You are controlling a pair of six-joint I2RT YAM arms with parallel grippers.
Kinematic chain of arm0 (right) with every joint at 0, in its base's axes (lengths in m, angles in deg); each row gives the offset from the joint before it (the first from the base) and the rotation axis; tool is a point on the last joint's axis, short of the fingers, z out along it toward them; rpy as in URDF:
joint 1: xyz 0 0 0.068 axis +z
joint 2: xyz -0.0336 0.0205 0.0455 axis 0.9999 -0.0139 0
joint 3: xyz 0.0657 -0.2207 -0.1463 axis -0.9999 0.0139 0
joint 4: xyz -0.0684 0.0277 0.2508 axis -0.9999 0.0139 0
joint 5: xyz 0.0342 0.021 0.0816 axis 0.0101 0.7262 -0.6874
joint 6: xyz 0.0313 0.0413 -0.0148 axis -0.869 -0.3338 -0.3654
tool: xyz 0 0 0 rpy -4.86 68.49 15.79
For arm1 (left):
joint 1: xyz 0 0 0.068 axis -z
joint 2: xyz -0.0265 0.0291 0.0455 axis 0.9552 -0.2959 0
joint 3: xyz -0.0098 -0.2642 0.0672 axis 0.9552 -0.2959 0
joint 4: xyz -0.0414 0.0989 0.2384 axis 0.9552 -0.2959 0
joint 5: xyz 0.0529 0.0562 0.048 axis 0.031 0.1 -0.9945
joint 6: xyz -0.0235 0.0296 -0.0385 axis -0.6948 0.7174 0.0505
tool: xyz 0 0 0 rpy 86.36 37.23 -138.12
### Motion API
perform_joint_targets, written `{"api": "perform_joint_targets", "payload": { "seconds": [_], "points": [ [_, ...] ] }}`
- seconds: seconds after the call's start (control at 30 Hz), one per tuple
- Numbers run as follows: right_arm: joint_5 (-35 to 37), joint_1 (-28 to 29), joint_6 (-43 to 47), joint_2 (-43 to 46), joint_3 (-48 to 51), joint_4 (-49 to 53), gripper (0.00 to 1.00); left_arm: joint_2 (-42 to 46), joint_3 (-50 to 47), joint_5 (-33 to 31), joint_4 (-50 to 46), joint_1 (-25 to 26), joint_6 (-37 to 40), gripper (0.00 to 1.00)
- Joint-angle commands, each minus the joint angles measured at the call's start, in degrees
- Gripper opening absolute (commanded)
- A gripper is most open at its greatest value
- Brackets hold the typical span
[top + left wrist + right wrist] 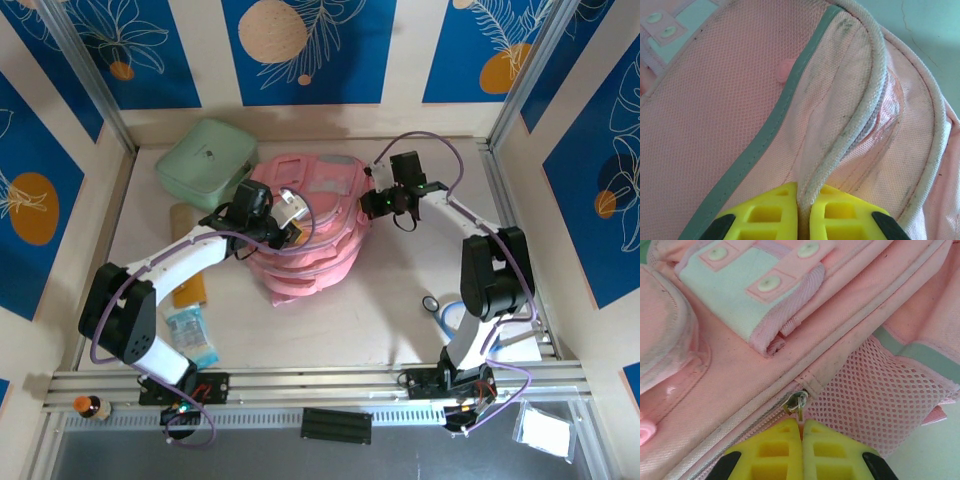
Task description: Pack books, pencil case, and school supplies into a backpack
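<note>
The pink backpack (318, 250) lies flat in the middle of the table. My left gripper (287, 228) is on its left side, and in the left wrist view the yellow fingers (775, 212) of the left gripper (804, 200) are shut on the white piped edge (860, 125) of a pocket. My right gripper (385, 206) sits at the backpack's right edge. Seen from the right wrist, the right gripper (802, 429) is shut on the pull tab of the metal zipper slider (798, 402), beside a mesh pocket (865, 400). A beige oblong pouch (180, 218), apparently the pencil case, and a brown book (190, 291) lie partly under the left arm.
A mint-green square case (205, 158) lies at the back left, touching the backpack. A bluish packet (191, 337) lies near the left arm's base. A small ring-shaped item (430, 303) rests near the right arm. Walls enclose the table on three sides.
</note>
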Motion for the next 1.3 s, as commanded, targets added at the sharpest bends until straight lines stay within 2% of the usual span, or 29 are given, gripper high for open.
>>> {"api": "perform_joint_targets", "payload": {
  "seconds": [0.0, 0.17, 0.3, 0.47, 0.6, 0.67, 0.77, 0.93, 1.03, 1.27],
  "points": [
    [-3.1, 0.7, -0.9, 4.4, 1.3, 1.1, 0.00, 1.2, 1.1, -1.0, 1.3, -0.9, -2.2, 0.11],
    [-6.6, 1.2, -3.1, 8.6, 4.8, 1.3, 0.00, 0.4, 1.4, -1.7, 1.8, -0.9, -2.2, 0.10],
    [-3.1, 2.2, -1.8, 10.4, 5.4, 4.0, 0.00, -0.1, 1.7, -1.4, 2.0, -0.9, -2.3, 0.10],
    [-6.5, 3.2, -2.1, 10.8, 6.4, 4.4, 0.00, -0.5, 1.9, -1.2, 2.4, -0.9, -2.5, 0.10],
    [-4.4, 2.3, -6.3, 10.6, 7.6, 1.7, 0.01, -0.4, 1.9, -1.3, 2.3, -0.9, -2.4, 0.10],
    [-2.3, 0.8, -8.4, 10.4, 7.2, 1.0, 0.14, -0.3, 1.9, -1.3, 1.9, -0.9, -2.2, 0.10],
    [-4.7, -1.8, -8.7, 9.0, 6.5, -0.2, 0.29, -0.1, 1.8, -1.0, 1.7, -0.9, -1.9, 0.10],
    [-16.0, -6.3, -11.6, 2.0, 2.3, 0.2, 0.46, -0.2, 1.7, -0.8, 1.8, -0.9, -2.1, 0.10],
    [-23.5, -7.7, -15.3, -0.9, 1.2, -2.6, 0.52, -0.2, 1.6, -0.3, 1.8, -0.9, -2.2, 0.10],
    [-31.1, -7.8, -19.3, -8.3, -2.9, -7.5, 0.62, -0.3, 1.9, 0.2, 1.4, -0.9, -2.1, 0.11]
  ]
}}
